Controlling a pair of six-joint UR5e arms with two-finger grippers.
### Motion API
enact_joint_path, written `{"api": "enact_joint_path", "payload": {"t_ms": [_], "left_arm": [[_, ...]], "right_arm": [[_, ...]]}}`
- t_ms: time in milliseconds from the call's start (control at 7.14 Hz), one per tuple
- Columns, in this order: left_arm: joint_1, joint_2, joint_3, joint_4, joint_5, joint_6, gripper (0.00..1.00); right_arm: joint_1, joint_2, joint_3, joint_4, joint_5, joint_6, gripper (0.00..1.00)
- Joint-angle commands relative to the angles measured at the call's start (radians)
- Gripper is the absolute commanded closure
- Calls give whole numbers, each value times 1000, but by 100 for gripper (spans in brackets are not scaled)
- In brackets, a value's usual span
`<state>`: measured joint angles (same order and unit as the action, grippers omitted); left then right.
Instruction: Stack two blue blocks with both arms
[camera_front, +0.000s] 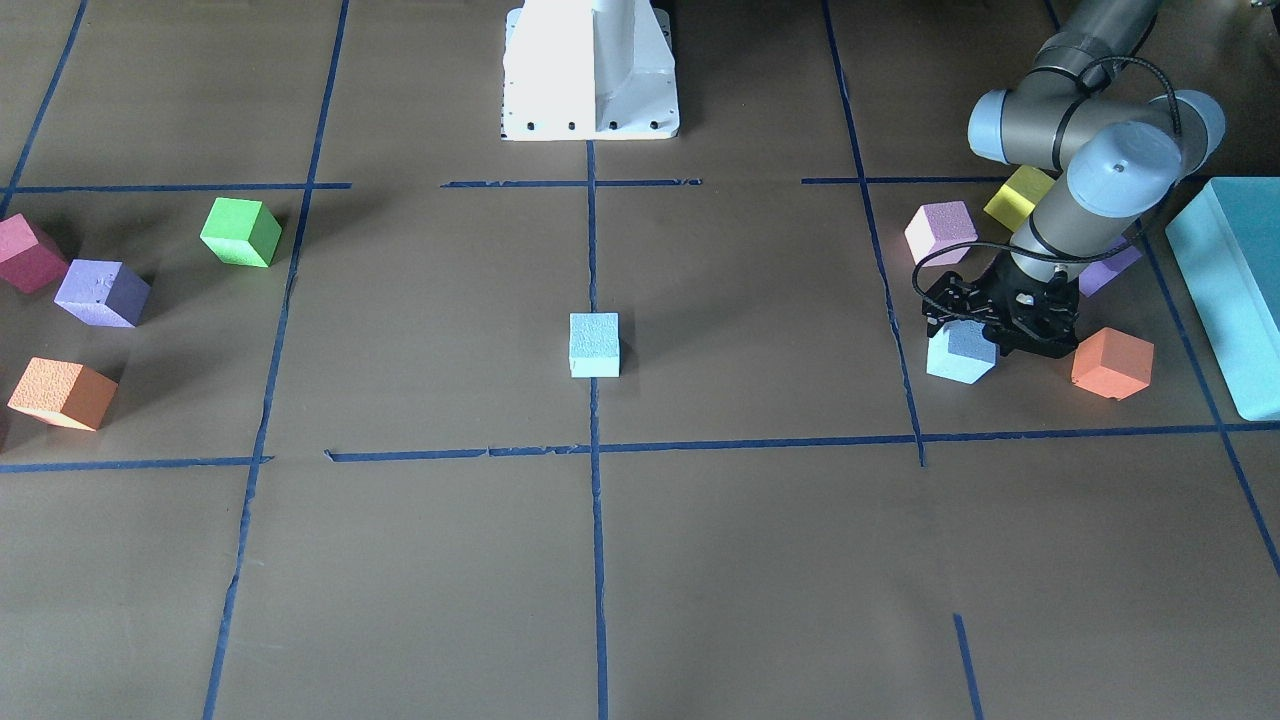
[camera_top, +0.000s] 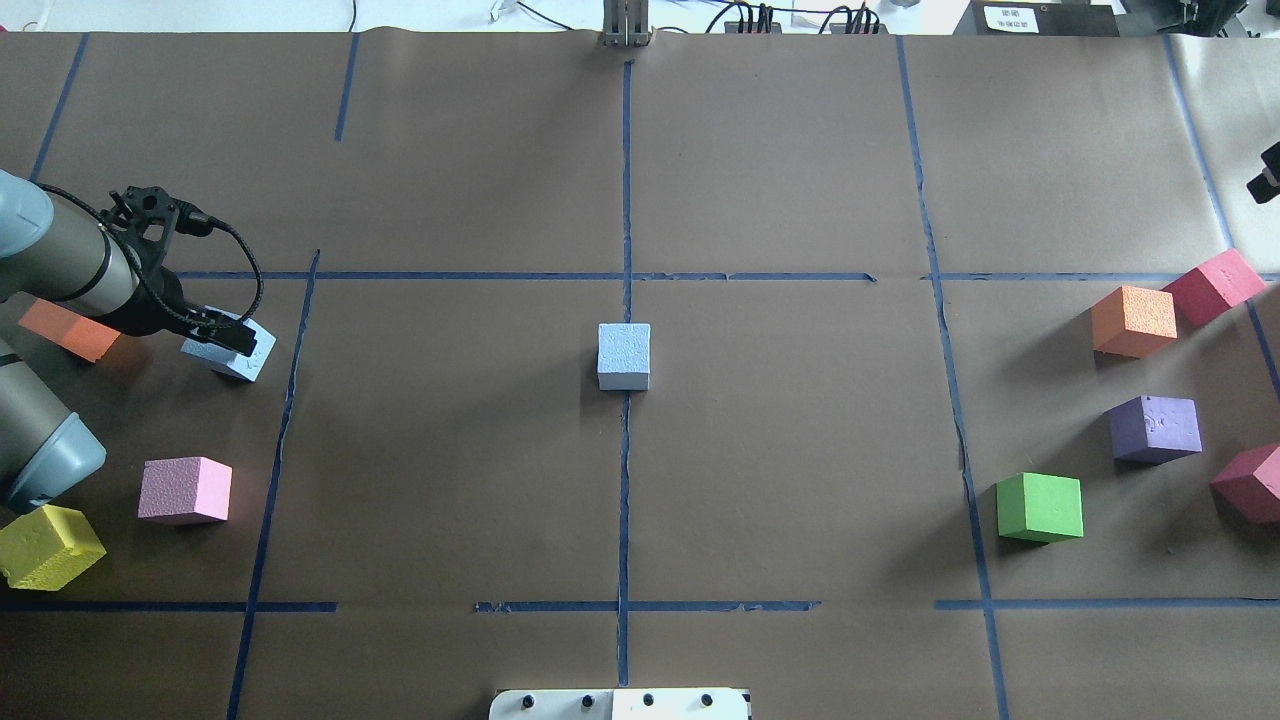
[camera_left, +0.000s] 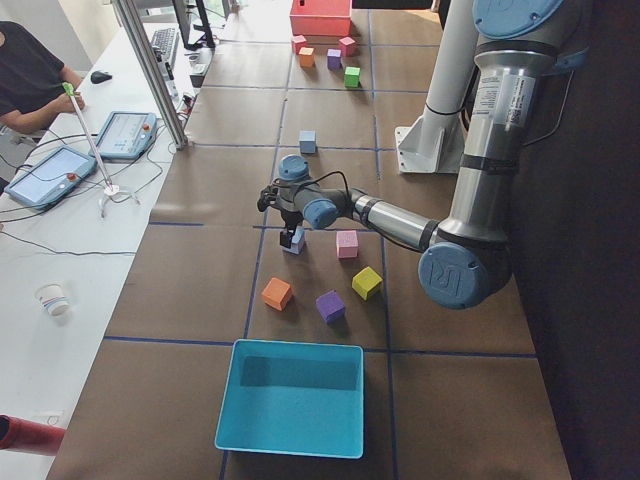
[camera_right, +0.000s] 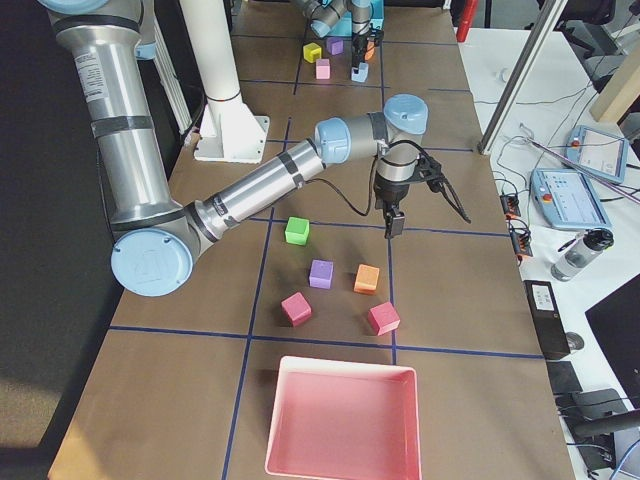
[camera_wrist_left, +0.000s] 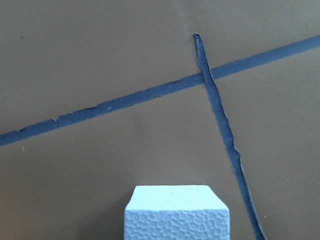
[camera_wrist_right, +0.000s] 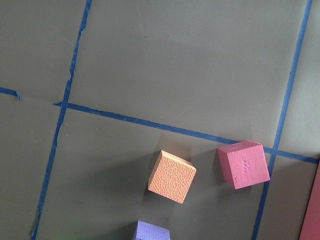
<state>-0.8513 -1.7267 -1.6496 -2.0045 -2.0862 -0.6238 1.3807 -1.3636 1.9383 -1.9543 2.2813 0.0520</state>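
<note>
Overhead exterior: left pincer (camera_top: 230, 338) half-hides blue block (camera_top: 225, 362); grip unclear.

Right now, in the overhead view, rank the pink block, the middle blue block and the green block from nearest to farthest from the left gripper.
1. Pink block: at the table's left end, nearer the robot than the left gripper.
2. Middle blue block: on the centre tape line.
3. Green block: far over on the right side.

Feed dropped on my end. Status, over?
Left tool at left blue block, grip unclear. Right tool hovering, state unclear. Second blue block alone, centre. Orange cube close beside left tool.
</note>
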Motion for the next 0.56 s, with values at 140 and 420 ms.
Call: {"api": "enact_joint_path", "payload": {"t_ms": [140,420], "left_arm": [[17,-8,31,-3,1,-4,23],[11,-5,4,4,-12,-5,99]], "right_arm": [[3,-3,-9,-2,0,14,0],[3,3,-9,0,-5,23,0]]}}
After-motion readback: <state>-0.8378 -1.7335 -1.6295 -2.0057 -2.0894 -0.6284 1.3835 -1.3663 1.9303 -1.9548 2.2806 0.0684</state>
